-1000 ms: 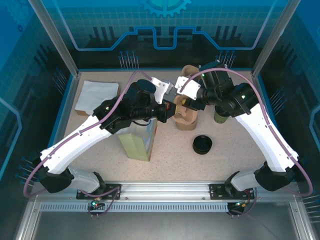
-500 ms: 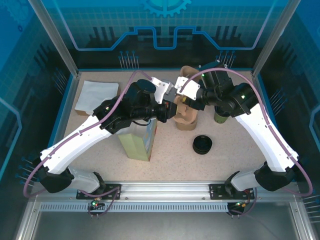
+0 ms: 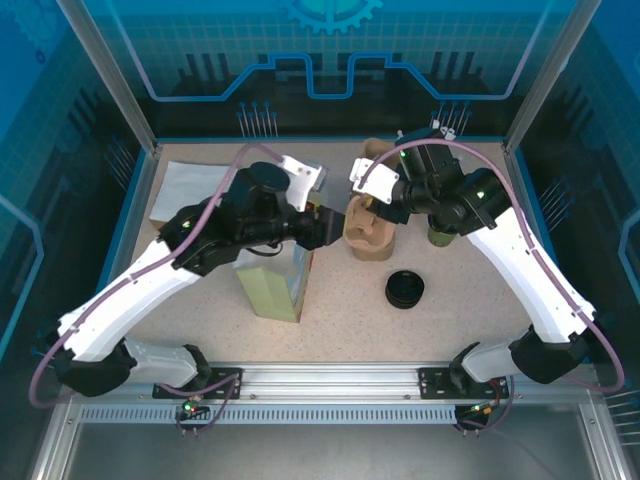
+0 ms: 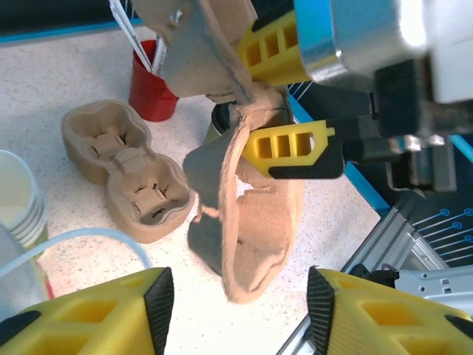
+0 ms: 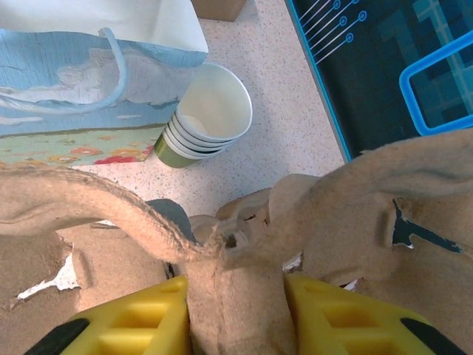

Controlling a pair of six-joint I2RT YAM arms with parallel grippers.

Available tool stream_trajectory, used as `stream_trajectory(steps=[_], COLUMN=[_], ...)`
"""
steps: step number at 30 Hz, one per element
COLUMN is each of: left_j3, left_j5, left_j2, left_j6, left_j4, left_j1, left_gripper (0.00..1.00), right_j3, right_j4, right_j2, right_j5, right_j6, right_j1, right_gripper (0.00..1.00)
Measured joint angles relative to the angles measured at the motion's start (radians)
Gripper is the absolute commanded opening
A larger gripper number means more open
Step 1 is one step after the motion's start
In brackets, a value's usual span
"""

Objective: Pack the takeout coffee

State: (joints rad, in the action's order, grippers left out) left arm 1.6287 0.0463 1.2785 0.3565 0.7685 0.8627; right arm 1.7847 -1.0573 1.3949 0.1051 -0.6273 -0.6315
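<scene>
A brown pulp cup carrier [image 3: 368, 236] hangs on edge over the table, with my right gripper [image 3: 362, 200] shut on its central ridge [image 5: 233, 303]. In the left wrist view that carrier [image 4: 266, 214] dangles ahead of my left gripper [image 4: 240, 296], which is open and touches nothing. The left gripper [image 3: 328, 226] sits just left of the carrier. A dark green cup [image 3: 440, 236] peeks out under the right arm. The round black lid [image 3: 405, 289] lies on the table in front of it. Stacked green cups, white inside [image 5: 205, 117], stand beside the bag.
A printed paper bag [image 3: 275, 280] stands under the left arm. A second pulp carrier [image 4: 126, 170] lies flat on the table, next to a red cup [image 4: 151, 89] with white straws. White napkins [image 3: 190, 190] lie at the back left.
My left gripper opened, let go of the carrier and drew back to the left. My right gripper closed on the carrier and holds it alone.
</scene>
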Motion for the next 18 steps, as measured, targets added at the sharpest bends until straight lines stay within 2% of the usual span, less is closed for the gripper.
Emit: stream_trajectory(steps=[4,10,14,18], left_j3=[-0.015,-0.021,-0.022,-0.031], left_j5=[0.011,0.014,0.010,0.010], left_j2=[-0.101,-0.203,-0.201,-0.164], left_j6=[0.009,0.030,0.033,0.023], left_j4=[0.053,0.191,0.311,0.401], left_j1=[-0.066,-0.233,-0.344,-0.401], left_gripper=[0.59,0.67,0.72,0.72], right_j3=[-0.020,-0.056,-0.072,-0.089], right_j4=[0.012,0.026,0.029,0.033], right_j2=[-0.025,-0.063,-0.075,-0.087], right_j5=[0.000,0.000,-0.001,-0.001], right_j6=[0.010,0.026,0.035,0.044], right_j1=[0.009,0.020,0.024,0.024], right_gripper=[0.35,0.35,0.35,0.35])
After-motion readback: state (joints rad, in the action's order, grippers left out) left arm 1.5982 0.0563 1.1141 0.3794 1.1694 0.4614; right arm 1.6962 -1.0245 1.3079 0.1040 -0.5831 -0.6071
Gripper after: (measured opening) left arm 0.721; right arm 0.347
